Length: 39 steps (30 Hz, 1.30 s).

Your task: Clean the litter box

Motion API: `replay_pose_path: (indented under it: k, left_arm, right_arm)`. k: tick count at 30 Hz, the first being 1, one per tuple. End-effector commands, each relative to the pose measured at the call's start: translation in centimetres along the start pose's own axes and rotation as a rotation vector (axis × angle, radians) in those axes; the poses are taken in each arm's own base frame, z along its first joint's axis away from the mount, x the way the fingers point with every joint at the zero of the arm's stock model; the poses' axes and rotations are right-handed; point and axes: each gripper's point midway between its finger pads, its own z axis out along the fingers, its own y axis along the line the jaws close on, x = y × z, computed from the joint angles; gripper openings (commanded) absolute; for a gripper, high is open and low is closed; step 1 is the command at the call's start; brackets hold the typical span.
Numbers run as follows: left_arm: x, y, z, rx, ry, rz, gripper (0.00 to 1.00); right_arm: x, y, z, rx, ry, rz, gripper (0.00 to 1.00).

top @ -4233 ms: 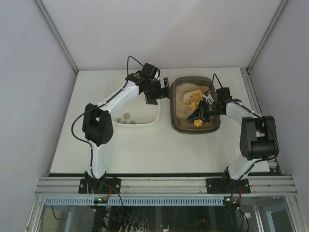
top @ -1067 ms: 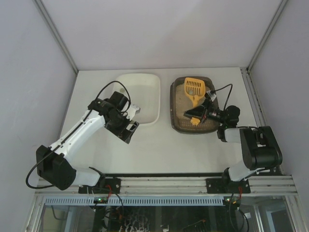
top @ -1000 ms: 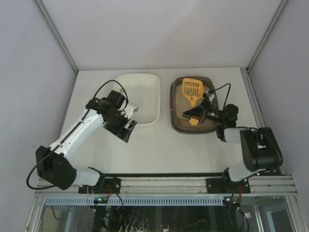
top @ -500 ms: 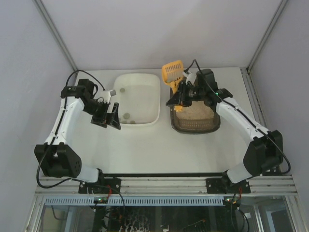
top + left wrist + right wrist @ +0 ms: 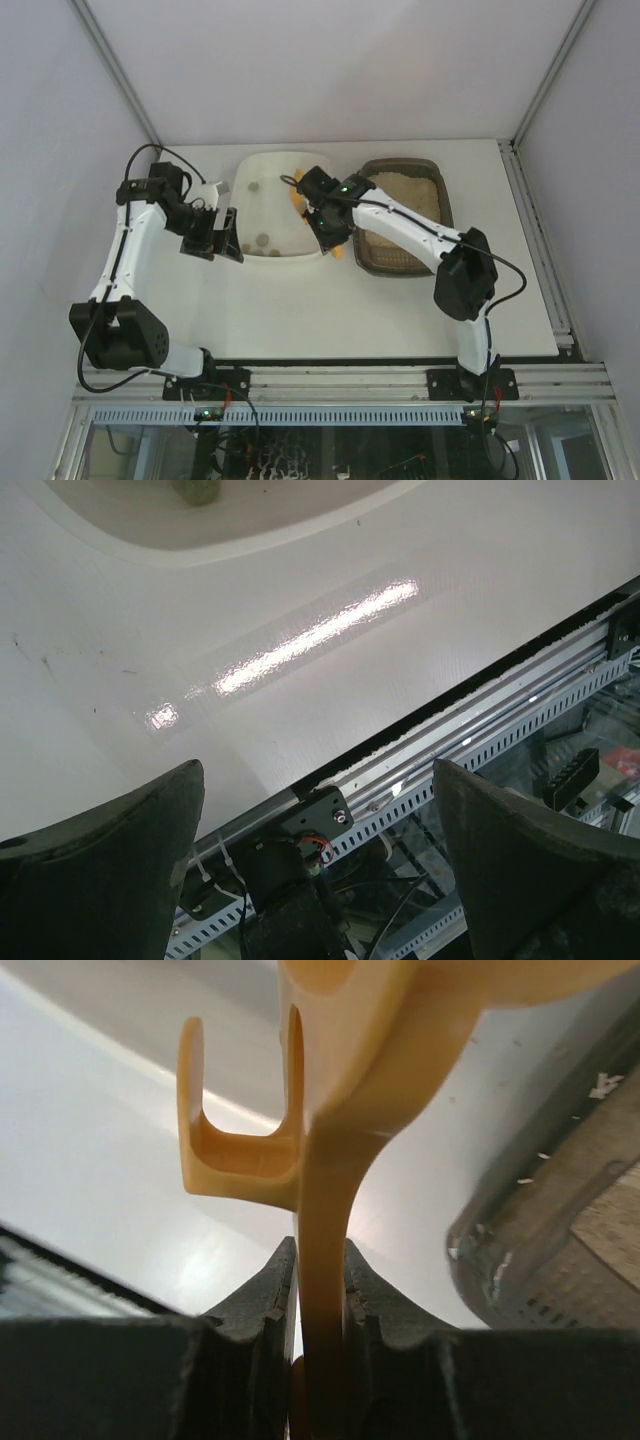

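Observation:
The litter box (image 5: 395, 265) is a dark brown tray with beige litter (image 5: 405, 195), right of the white tub (image 5: 272, 212). My right gripper (image 5: 328, 228) reaches across the tub's right rim, shut on the handle of the yellow scoop (image 5: 337, 250). In the right wrist view the fingers (image 5: 272, 1290) pinch the yellow scoop's handle (image 5: 330, 1110), which runs up between them, and the litter box's corner (image 5: 560, 1240) lies to the right. My left gripper (image 5: 215, 236) stands open and empty just left of the tub. In the left wrist view the left gripper (image 5: 318, 770) holds nothing.
Small dark clumps (image 5: 262, 240) lie in the white tub. The left wrist view shows the tub's rim (image 5: 230, 542), bare white table and the metal rail (image 5: 480, 730) at the near edge. Grey walls close in the table on three sides.
My right arm has swung the scoop from the litter box over to the white tub's right side. The left gripper stays open and has moved from over the tub's right rim to its left side.

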Motion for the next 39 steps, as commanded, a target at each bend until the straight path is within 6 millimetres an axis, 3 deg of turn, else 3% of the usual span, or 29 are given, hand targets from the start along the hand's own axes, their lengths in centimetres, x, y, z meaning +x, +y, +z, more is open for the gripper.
replay_pose_path:
  k: [1, 12, 20, 24, 27, 29, 33, 37, 39]
  left_arm:
    - [0.1, -0.2, -0.7, -0.013, -0.05, 0.017, 1.0]
    - [-0.3, 1.0, -1.0, -0.097, -0.1, 0.024, 1.0]
    - [-0.5, 3.5, -2.4, -0.292, -0.193, 0.021, 1.0]
    - [-1.4, 3.3, -3.9, -0.331, -0.269, -0.004, 1.0]
    - [-2.7, 2.8, -4.7, -0.328, -0.327, -0.033, 1.0]
    - [-3.4, 2.9, -4.9, -0.334, -0.342, -0.043, 1.0]
    - [-3.9, 5.3, -4.3, -0.438, -0.238, -0.033, 1.0]
    - [-4.4, 5.8, -3.1, -0.417, -0.142, -0.033, 1.0]
    - [-4.7, 5.7, -2.6, -0.409, -0.109, -0.019, 1.0]
  right_arm:
    - [-0.2, -3.8, -1.2, 0.372, -0.001, -0.17, 0.0]
    - [-1.9, -5.8, -2.6, 0.788, -0.115, -0.397, 0.0]
    - [-1.4, -6.0, -1.3, 0.799, -0.109, -0.501, 0.0]
    - [-0.9, -5.6, -0.3, 0.742, -0.122, -0.473, 0.0]
    - [-1.0, -4.9, -1.4, 0.64, -0.188, -0.318, 0.0]
    - [-0.9, -4.2, -3.3, 0.528, -0.271, -0.216, 0.0]
    - [0.0, -3.9, -7.6, 0.326, -0.465, -0.065, 0.0]
    - [0.8, -7.2, -12.2, 0.246, -0.59, 0.095, 0.0]
    - [1.5, -9.2, -13.2, 0.236, -0.623, 0.158, 0.0]
